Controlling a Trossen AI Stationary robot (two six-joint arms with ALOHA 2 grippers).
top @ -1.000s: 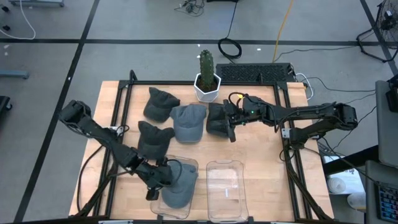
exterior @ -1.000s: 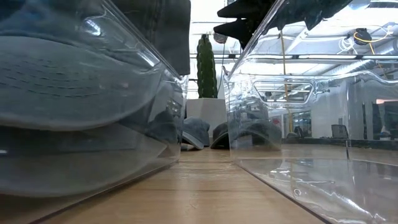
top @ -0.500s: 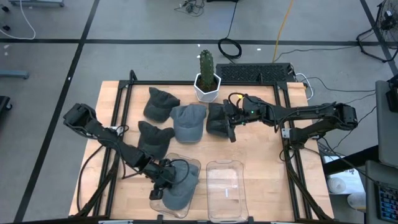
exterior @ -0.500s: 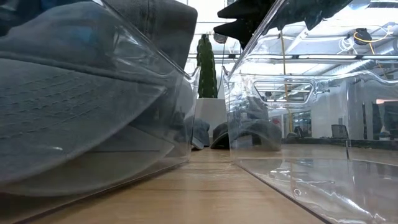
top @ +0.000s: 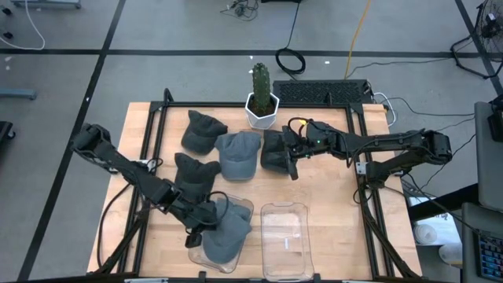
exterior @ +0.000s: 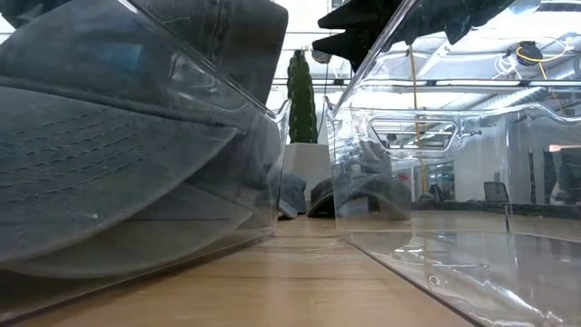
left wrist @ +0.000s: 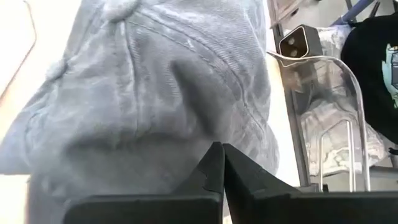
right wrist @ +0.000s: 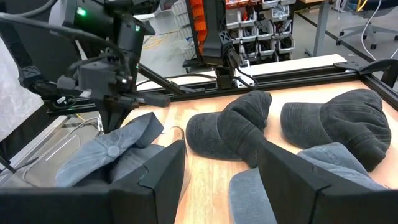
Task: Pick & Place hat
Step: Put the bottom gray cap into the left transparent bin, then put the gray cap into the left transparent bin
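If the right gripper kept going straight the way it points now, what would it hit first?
Most likely the blue-grey cap lying right ahead of the open right gripper, with the dark cap just beyond; depth is hard to judge.

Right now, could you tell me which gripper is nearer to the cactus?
The right gripper: it hovers over the hats just in front of the cactus. The left gripper is far off at the near bin.
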